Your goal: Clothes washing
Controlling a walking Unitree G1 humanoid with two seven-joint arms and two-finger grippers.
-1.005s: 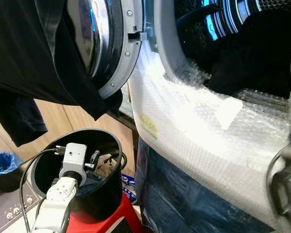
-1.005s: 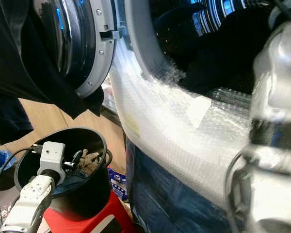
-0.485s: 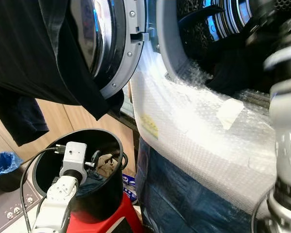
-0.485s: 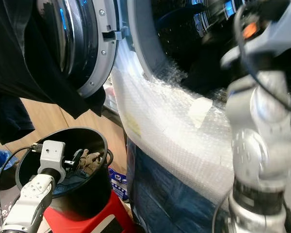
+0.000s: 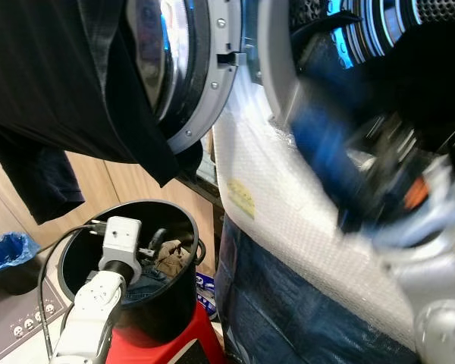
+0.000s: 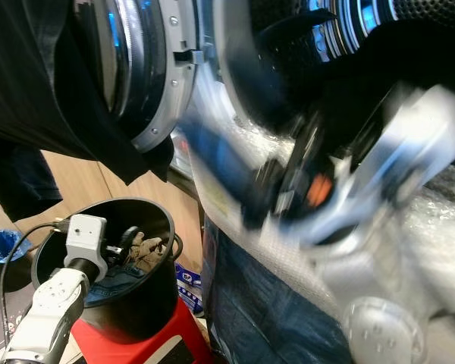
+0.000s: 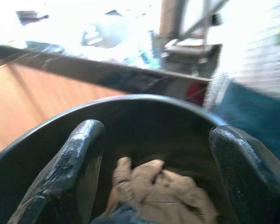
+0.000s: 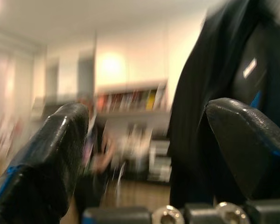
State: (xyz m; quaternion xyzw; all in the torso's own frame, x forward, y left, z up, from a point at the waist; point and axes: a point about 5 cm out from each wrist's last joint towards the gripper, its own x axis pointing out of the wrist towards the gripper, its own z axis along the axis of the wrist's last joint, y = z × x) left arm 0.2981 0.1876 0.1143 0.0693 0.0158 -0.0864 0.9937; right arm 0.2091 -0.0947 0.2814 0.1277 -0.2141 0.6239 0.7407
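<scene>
My left gripper [image 7: 154, 154] hangs open inside a black bucket [image 5: 174, 303], just above a crumpled beige cloth [image 7: 158, 186] lying on a blue garment. My right arm is a blur in front of the washer's drum opening [image 5: 409, 45]. Its gripper [image 5: 322, 133] is turned toward the open door [image 5: 201, 68]. In the right wrist view its fingers [image 8: 51, 154] stand apart with nothing between them. A black garment [image 5: 53, 91] hangs over the door. Dark clothes [image 5: 440, 98] lie inside the drum.
Bubble wrap [image 5: 288, 205] covers the washer's front, with dark blue sheeting [image 5: 288, 303] below it. The bucket stands on a red stool [image 5: 189, 345]. A blue-lined bin [image 5: 7, 254] and wooden cabinets [image 5: 98, 182] are at the left.
My right arm has swung across the washer's front and toward the door. The left arm stays in the bucket. The camera has shifted slightly.
</scene>
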